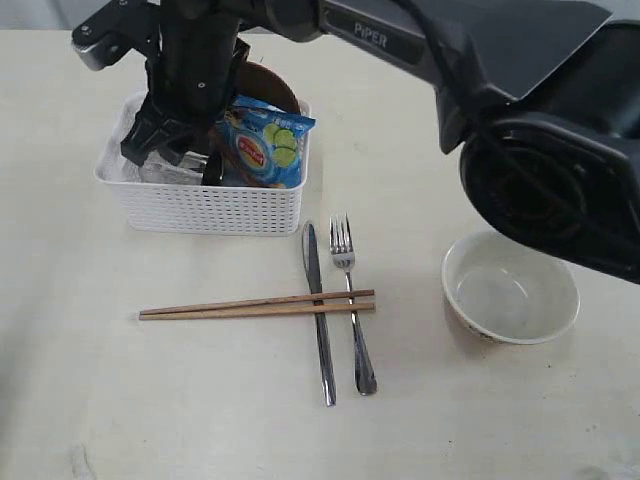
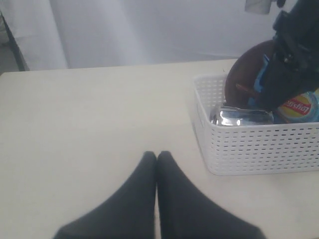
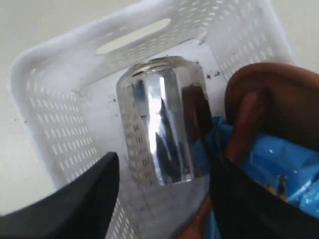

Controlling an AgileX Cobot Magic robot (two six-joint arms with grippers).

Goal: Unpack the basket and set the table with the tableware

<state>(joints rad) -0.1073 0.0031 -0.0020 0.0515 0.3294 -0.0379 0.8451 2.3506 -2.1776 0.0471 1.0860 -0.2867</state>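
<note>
While the shiny cup (image 3: 162, 124) lies on its side in the white basket (image 1: 210, 210), far left on the table (image 1: 120, 400), the right gripper (image 3: 164, 164) has one finger on each side of it; I cannot tell if they squeeze. A blue bag (image 1: 262, 145) and a brown plate (image 1: 275, 88) share the basket. Nearer lie chopsticks (image 1: 230, 308), knife (image 1: 320, 330) and fork (image 1: 352, 300), a bowl (image 1: 510, 290) to the right. The left gripper (image 2: 156, 155) is closed.

The right arm (image 1: 400, 40) is glossy black with smooth moulded shells; white "PIPER" lettering (image 1: 369, 30) marks its long link, and its joint housing (image 1: 540, 190) is bulky and round. The left fingers (image 2: 134, 199) and right fingers (image 3: 84, 199) are tapering matte black wedges.
</note>
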